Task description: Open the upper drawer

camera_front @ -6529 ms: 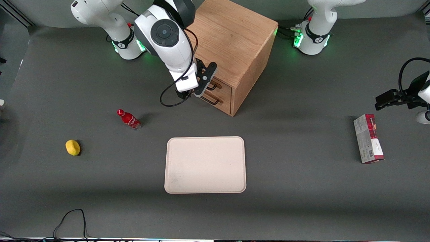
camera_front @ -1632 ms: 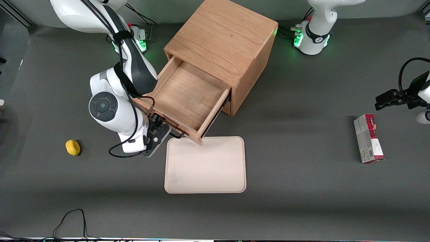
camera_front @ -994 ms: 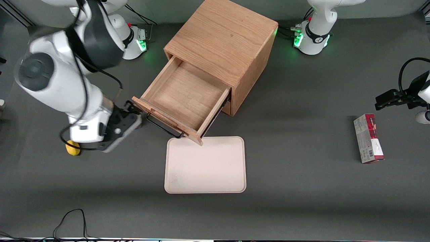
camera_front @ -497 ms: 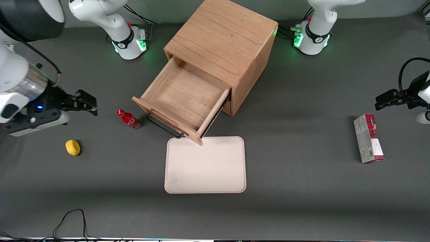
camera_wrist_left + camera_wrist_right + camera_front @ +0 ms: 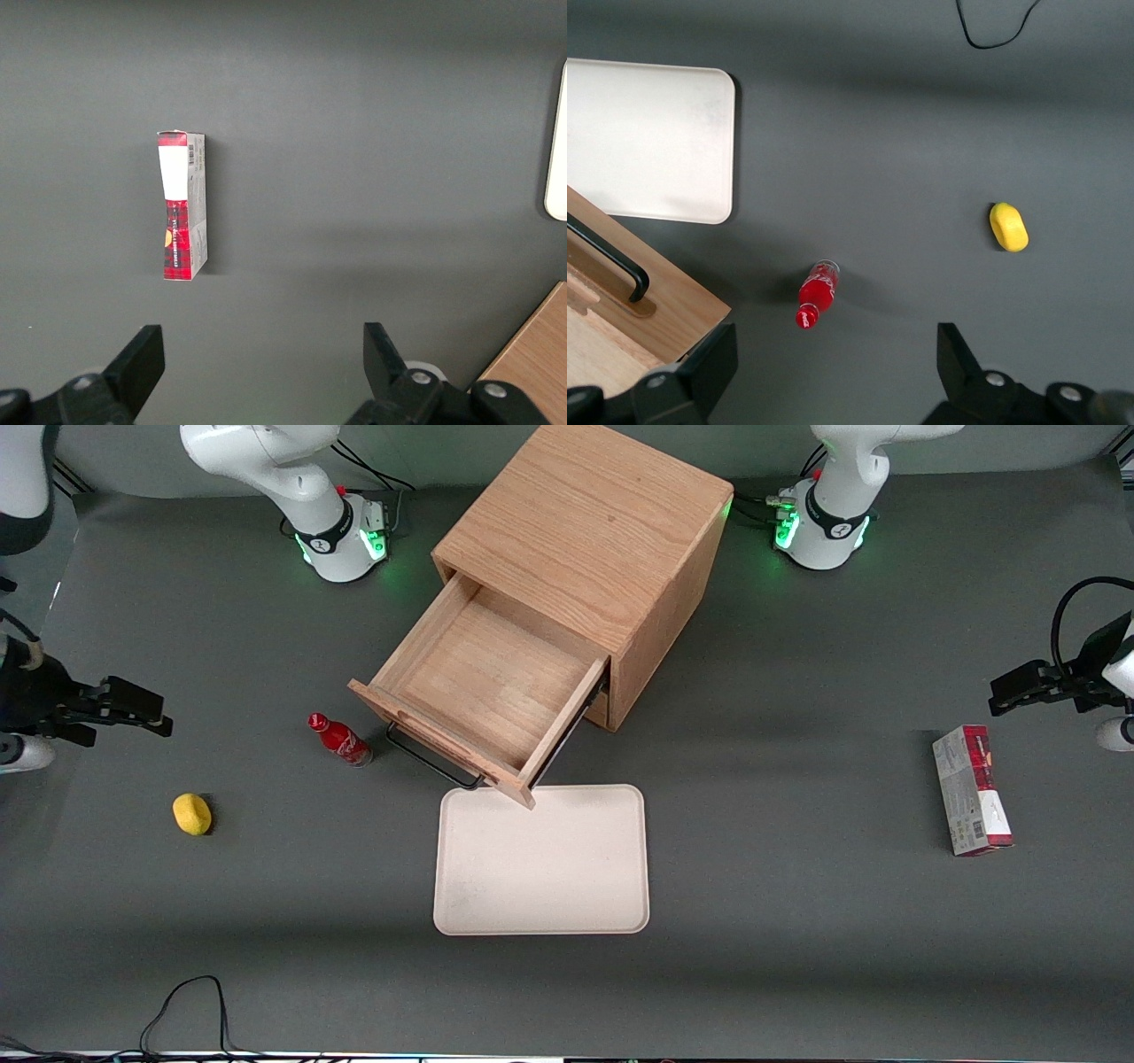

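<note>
We see the upper drawer [image 5: 485,695] pulled well out of the oak cabinet [image 5: 594,540], in the upper middle of the front view, its shallow wooden tray bare and its black bar handle [image 5: 434,760] hanging just above the corner of the beige tray [image 5: 542,859]. By our reading the opening itself is done, and the step in hand is the retreat. Our gripper [image 5: 133,708] sits at the left edge of that frame, well apart from the handle, raised above the tabletop [image 5: 797,921], its fingers [image 5: 964,354] spread apart and holding nothing. A red bottle [image 5: 341,740] stands near the drawer front, with a yellow lemon-like object [image 5: 192,814] nearer the camera. We judge the next move needs little: keep the arm clear of the bottle and come to rest.
</note>
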You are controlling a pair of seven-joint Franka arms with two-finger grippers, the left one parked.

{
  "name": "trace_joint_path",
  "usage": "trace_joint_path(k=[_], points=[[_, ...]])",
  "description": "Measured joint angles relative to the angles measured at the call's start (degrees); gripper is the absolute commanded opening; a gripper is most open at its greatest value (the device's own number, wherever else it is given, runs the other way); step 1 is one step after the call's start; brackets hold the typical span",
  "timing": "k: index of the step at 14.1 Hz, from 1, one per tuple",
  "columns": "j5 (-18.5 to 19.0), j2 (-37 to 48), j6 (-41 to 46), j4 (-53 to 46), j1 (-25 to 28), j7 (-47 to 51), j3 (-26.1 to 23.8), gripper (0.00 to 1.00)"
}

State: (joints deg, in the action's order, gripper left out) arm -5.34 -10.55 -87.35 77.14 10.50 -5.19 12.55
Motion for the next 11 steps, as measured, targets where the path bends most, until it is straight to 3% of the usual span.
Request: trace_joint_path(k=[5,11], points=[[2.61,6.36,-4.13,8.10,-10.54,3.48,-11.07,1.00],[3.69,7.41,-4.83,10.15,-11.37,4.34,-12.81,1.00]])
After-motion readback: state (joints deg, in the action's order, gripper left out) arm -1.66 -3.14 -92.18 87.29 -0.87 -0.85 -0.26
